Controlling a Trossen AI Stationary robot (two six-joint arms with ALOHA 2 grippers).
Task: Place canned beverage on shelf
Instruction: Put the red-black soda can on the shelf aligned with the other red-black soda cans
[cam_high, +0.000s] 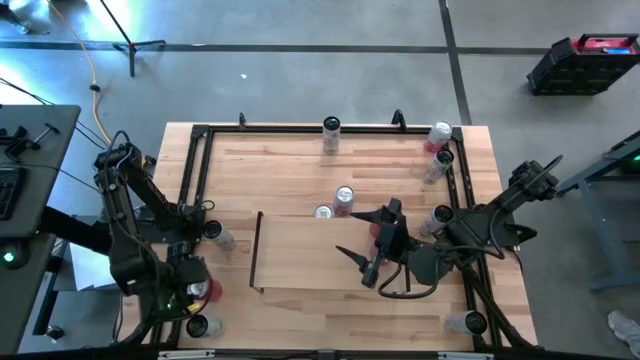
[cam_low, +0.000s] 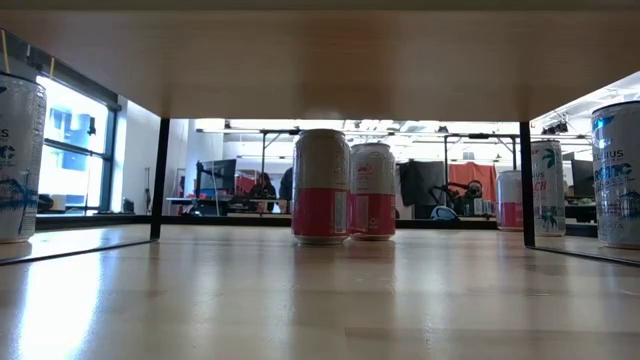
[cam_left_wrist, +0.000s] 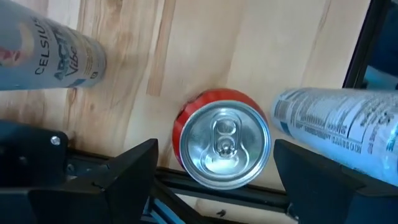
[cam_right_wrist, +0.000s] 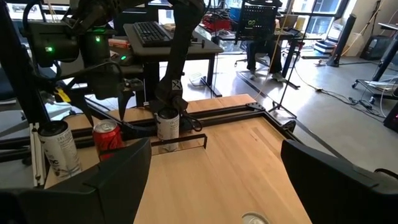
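A red can (cam_left_wrist: 222, 140) stands upright on the table at the near left (cam_high: 202, 291), just inside the black frame, between two white cans (cam_left_wrist: 50, 56) (cam_left_wrist: 336, 121). My left gripper (cam_left_wrist: 214, 149) hangs open above it, pointing down, one finger on either side of the can's top and apart from it. The shelf (cam_high: 300, 255) is a raised light-wood board at mid-table with a black rail along its left end. My right gripper (cam_high: 358, 265) hovers open over the shelf's right part, pointing toward the table's left; nothing is between its fingers (cam_right_wrist: 118, 180).
Two pink-and-white cans (cam_low: 320, 185) (cam_low: 372, 190) stand close together just beyond the shelf's far edge (cam_high: 343, 200). Several more cans stand along the black frame (cam_high: 195, 170): at the far edge (cam_high: 331, 128), the far right (cam_high: 438, 135) and the near right (cam_high: 465, 322).
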